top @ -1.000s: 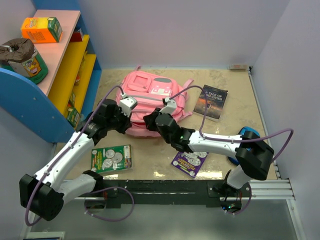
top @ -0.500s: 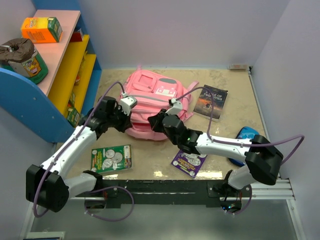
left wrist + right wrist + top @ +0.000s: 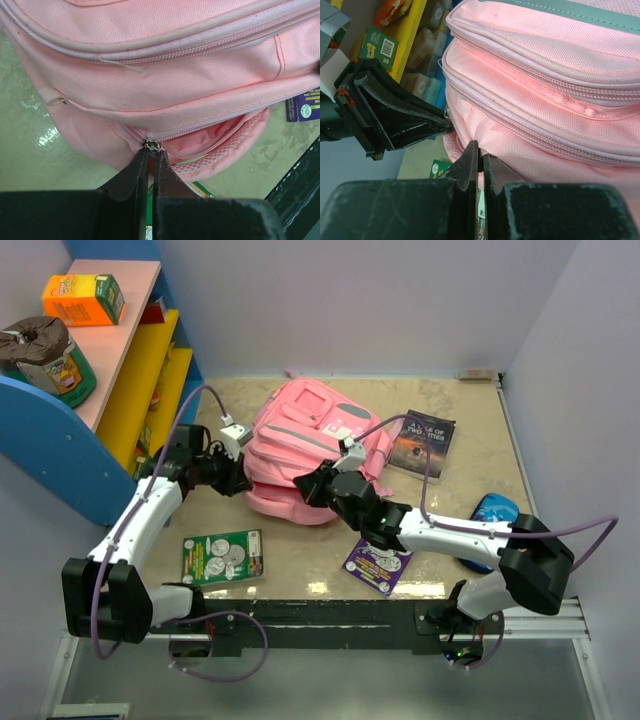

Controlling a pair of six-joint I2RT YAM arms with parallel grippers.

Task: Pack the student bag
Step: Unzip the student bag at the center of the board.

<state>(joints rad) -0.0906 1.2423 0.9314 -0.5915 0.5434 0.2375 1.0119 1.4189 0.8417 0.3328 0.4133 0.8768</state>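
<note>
at the middle of the counter [image 3: 460, 410] the student bag [image 3: 310, 435] is seen lying with its front pockets upward. the left tool [image 3: 240, 483] is found at the near-left edge of the bag. in the left wrist view its fingers [image 3: 140, 170] are pressed together on the metal zip pull [image 3: 151, 145] of the lowest compartment. to the right of that pull the zip is parted, and pink lining [image 3: 210, 137] is exposed. the right tool [image 3: 306, 490] is set against the near edge of the bag, just right of the left tool. its fingers [image 3: 470, 160] are drawn together with only a sliver between them; whether bag fabric is nipped there cannot be told. a dark book [image 3: 422, 443] is noted just right of the bag. a purple booklet [image 3: 378, 565] is noted nearer than the bag on the right, and a green booklet [image 3: 222, 556] nearer on the left. a blue pouch [image 3: 492, 510] is recorded well to the right of the bag, and a shelf unit [image 3: 120, 390] to its left.
</note>
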